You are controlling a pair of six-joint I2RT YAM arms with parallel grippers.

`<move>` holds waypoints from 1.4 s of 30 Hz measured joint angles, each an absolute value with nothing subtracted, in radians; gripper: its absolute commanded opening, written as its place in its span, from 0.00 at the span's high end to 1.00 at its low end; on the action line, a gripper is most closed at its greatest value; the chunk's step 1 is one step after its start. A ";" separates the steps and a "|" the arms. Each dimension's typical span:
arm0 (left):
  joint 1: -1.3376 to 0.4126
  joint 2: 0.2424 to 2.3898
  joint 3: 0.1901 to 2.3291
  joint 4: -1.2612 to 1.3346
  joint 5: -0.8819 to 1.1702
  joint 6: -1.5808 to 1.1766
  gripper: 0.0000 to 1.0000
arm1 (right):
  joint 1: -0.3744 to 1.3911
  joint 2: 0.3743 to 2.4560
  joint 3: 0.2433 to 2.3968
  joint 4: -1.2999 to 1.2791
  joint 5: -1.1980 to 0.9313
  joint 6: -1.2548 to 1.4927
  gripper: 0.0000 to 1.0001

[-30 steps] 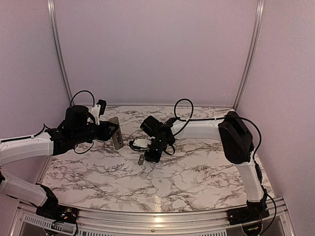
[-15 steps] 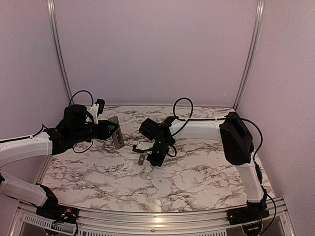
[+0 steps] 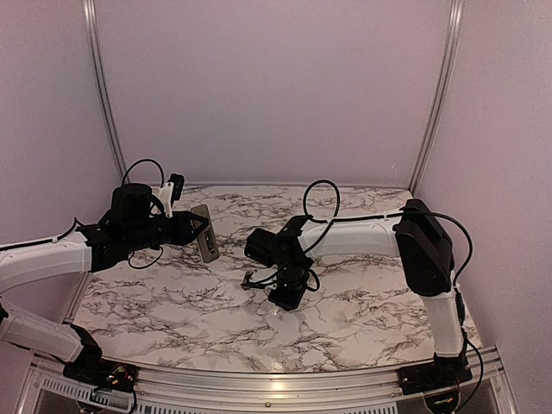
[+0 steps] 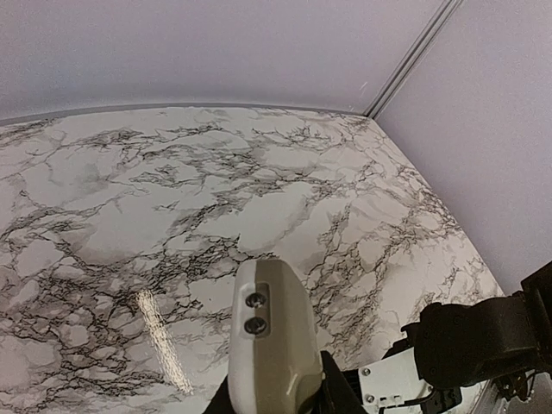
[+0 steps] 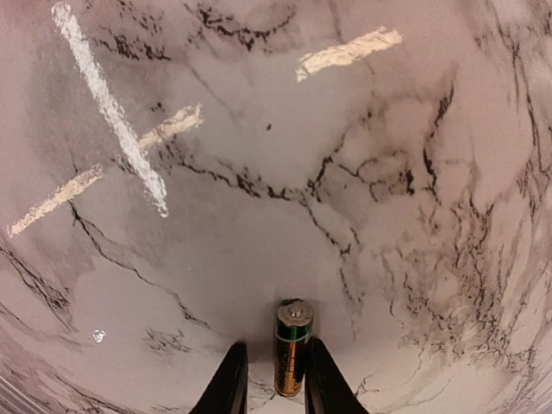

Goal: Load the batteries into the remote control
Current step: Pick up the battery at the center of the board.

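Note:
My left gripper (image 3: 191,228) is shut on the remote control (image 3: 204,233) and holds it above the table at the back left. In the left wrist view the remote's greyish back (image 4: 267,345) points away from me, with my gripper (image 4: 272,404) clamped on its near end. My right gripper (image 3: 285,296) hangs over the table's middle, pointing down. In the right wrist view a gold and black battery (image 5: 293,345) lies on the marble between the open fingers of that gripper (image 5: 274,379). The remote's small battery cover (image 3: 249,278) lies on the table left of the right gripper.
The marble table top (image 3: 362,319) is bounded by purple walls at the back and both sides. The right arm's forearm (image 3: 362,231) stretches across the back right. The right wrist (image 4: 466,345) shows at the lower right of the left wrist view.
My right gripper has moved toward the near right, away from the battery cover on the table. The left arm and remote have barely moved.

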State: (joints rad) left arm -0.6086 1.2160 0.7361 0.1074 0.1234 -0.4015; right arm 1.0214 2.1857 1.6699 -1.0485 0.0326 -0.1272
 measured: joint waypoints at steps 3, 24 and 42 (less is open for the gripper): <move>-0.609 1.216 0.736 0.107 0.124 -0.402 1.00 | 1.023 2.189 1.676 -1.061 0.031 -0.122 0.83; -0.609 1.216 0.736 0.108 0.131 -0.405 1.00 | 1.011 2.288 1.838 -1.206 0.015 -0.130 0.90; -0.600 1.196 0.715 0.143 0.156 -0.429 1.00 | 0.941 2.129 1.705 -0.925 0.005 -0.091 1.00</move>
